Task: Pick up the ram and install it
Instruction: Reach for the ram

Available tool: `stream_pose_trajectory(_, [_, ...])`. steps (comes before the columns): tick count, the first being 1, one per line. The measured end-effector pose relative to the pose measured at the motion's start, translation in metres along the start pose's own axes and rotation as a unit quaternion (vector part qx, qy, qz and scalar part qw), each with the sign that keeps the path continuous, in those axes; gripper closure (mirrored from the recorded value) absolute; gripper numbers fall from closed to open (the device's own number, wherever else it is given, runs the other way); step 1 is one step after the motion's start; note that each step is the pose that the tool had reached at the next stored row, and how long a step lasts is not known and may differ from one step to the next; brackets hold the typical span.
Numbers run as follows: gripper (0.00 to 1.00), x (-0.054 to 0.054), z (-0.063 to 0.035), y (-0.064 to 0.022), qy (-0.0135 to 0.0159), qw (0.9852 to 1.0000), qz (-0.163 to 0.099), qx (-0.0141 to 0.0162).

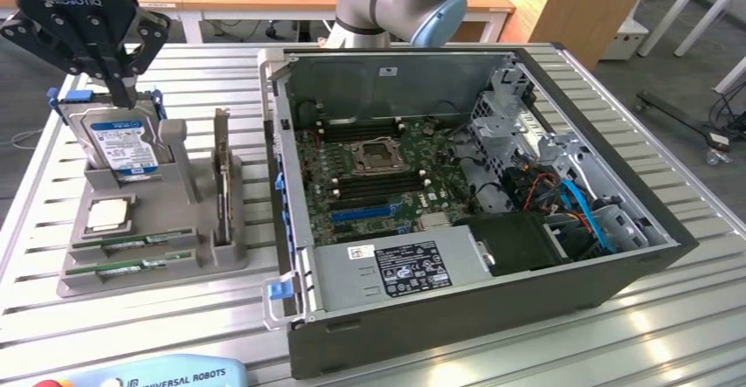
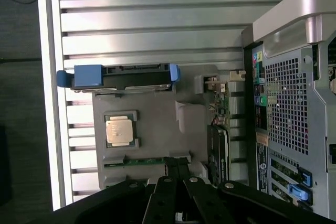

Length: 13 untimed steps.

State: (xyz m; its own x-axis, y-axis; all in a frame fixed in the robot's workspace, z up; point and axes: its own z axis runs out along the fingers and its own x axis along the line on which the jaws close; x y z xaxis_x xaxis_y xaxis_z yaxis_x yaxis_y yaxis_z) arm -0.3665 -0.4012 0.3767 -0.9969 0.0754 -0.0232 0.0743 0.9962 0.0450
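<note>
Two green ram sticks [image 1: 128,242] lie on edge in slots at the front of the grey parts holder [image 1: 187,256]; the second stick [image 1: 126,266] is just in front of the first. In the wrist view one ram stick [image 2: 140,161] runs beside my fingertips. My gripper [image 1: 120,83] hangs above the holder, over the hard drive, with its black fingers [image 2: 177,167] shut and nothing between them. The open computer case [image 1: 466,308] lies to the exterior view's right, its motherboard [image 1: 362,164] showing empty ram slots around the CPU socket.
The holder also carries a silver hard drive [image 1: 117,147] in blue brackets, a CPU [image 1: 108,215] and a dark expansion card [image 1: 222,177] standing on edge. A teach pendant [image 1: 152,374] lies at the slatted table's front edge. The case's rear panel [image 2: 294,103] stands close to the holder.
</note>
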Motion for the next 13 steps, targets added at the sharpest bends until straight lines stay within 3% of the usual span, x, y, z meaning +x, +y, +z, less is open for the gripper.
stream_pose_trajectory(13, [0.9,-0.001,-0.0005,-0.012,0.0,1.0,0.0,0.0])
